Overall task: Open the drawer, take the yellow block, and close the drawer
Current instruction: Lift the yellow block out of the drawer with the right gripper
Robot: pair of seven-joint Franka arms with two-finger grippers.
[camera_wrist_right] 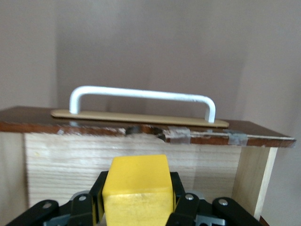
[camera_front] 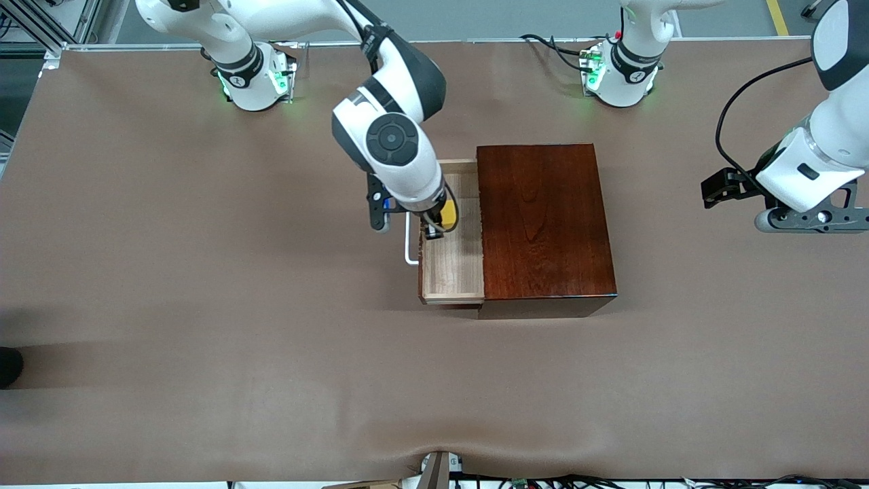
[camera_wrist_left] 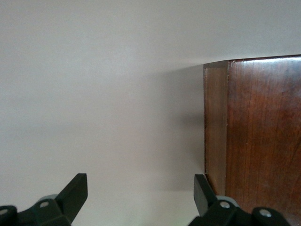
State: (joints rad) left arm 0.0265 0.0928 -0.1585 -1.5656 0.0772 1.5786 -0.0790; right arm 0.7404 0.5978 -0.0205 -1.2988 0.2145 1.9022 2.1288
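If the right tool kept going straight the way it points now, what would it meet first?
Probably the drawer's light-wood floor. The right tool, shut on the yellow block, points down into the open drawer, so the block would likely land first; its height above the floor is unclear.

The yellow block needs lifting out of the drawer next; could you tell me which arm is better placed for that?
The right arm: the right gripper is already in the open drawer, shut on the yellow block. The left gripper waits open beside the wooden box.

No words, numbers or brand names can be read anywhere. The wooden box [camera_front: 543, 224] is unmarked. The desk [camera_front: 204, 339] carries no writing either.
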